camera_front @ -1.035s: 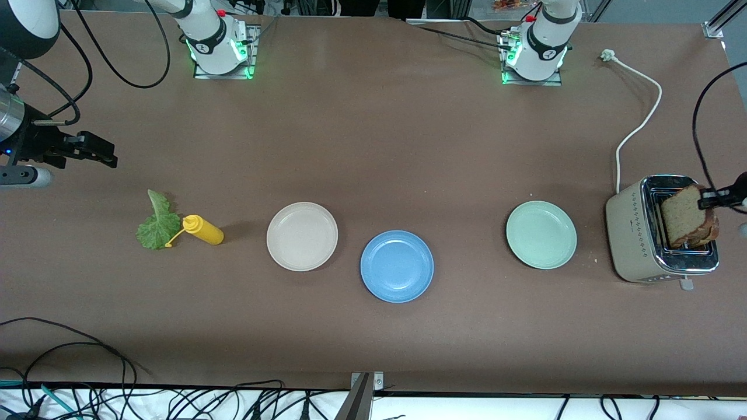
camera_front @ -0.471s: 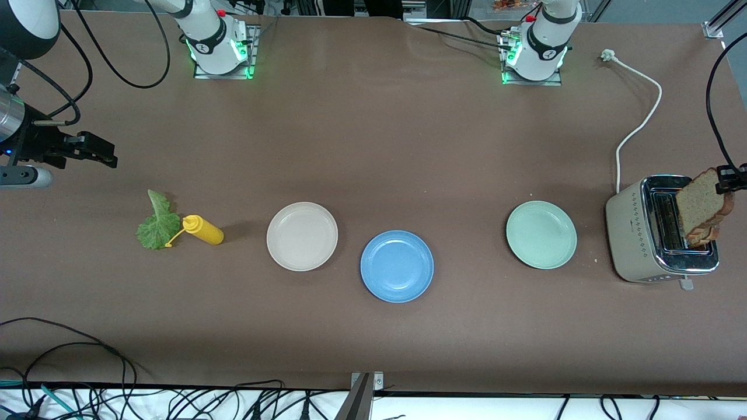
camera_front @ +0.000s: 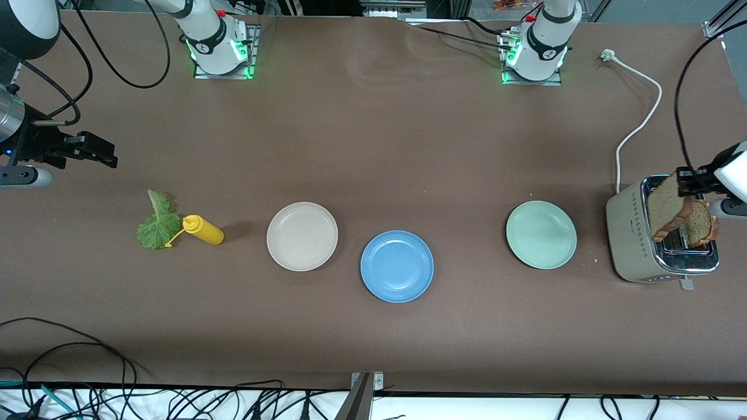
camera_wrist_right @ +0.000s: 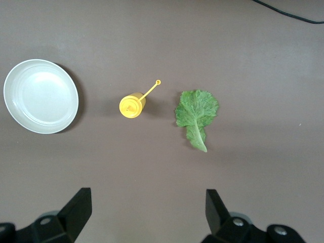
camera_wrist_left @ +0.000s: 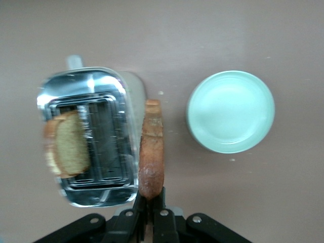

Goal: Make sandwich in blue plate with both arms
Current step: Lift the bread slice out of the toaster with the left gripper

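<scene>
Our left gripper [camera_wrist_left: 151,202], clamped on a bread slice [camera_front: 664,205] hanging edge-down over the toaster [camera_front: 627,236], is the arm nearer the blue plate [camera_front: 397,266], past the mint plate [camera_front: 541,234]; our right gripper [camera_wrist_right: 147,205] waits wide open.

lettuce leaf [camera_front: 156,224] beside bottle [camera_front: 202,230], three plates in a row, toaster [camera_front: 662,233] at left arm's end
</scene>
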Action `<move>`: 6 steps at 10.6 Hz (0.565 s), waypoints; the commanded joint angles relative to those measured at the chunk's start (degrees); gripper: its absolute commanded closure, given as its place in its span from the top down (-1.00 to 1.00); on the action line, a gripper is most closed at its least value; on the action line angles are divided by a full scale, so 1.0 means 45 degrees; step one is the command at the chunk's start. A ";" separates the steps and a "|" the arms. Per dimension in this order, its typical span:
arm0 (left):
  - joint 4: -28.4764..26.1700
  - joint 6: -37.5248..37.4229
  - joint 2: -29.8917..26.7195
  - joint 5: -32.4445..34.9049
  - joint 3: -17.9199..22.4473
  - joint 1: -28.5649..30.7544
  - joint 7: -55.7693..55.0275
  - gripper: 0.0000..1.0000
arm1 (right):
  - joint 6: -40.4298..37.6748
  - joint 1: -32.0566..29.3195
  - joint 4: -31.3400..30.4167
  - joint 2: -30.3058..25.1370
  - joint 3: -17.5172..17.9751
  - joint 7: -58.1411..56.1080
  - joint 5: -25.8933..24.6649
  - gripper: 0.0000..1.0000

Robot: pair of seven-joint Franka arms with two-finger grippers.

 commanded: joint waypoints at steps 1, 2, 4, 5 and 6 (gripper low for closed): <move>-0.0348 -0.0205 0.0022 -0.3337 0.0843 -0.0427 -0.0212 -1.00 | -0.0095 -0.0028 -0.0002 -0.0094 -0.0017 -0.0033 0.0094 1.00; -0.0387 -0.0186 0.0236 -0.4004 0.0844 -0.0853 -0.1026 -1.00 | -0.0095 -0.0028 0.0018 -0.0094 -0.0017 -0.0033 0.0094 1.00; -0.0971 0.0318 0.0608 -0.6225 0.0844 -0.1577 -0.2863 -1.00 | -0.0095 -0.0028 -0.0002 -0.0094 -0.0017 -0.0033 0.0094 1.00; -0.1012 0.0632 0.0900 -0.6856 0.0844 -0.1831 -0.2928 -1.00 | -0.0095 -0.0028 -0.0002 -0.0094 -0.0017 -0.0033 0.0094 1.00; -0.0993 0.0828 0.1251 -0.7945 0.0844 -0.2008 -0.2909 -1.00 | -0.0095 -0.0028 -0.0002 -0.0094 -0.0017 -0.0033 0.0094 1.00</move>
